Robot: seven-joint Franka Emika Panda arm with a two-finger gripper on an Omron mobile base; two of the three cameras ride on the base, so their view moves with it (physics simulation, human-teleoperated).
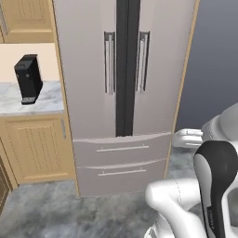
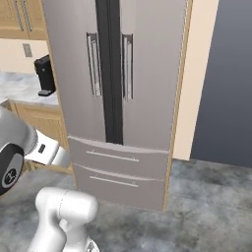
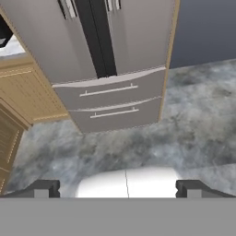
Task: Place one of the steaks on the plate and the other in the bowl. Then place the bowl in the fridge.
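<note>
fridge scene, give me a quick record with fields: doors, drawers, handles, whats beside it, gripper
fridge: tall grey, straight ahead of the base
doors: two upper doors, both closed
handles: two long vertical bars either side of the centre seam
drawers: two lower drawers, both closed, each with a horizontal bar pull
beside it: marble counter over wooden cabinets, holding a black appliance
floor: mottled grey
gripper: open, nothing between the fingers, well back from the fridge
</note>
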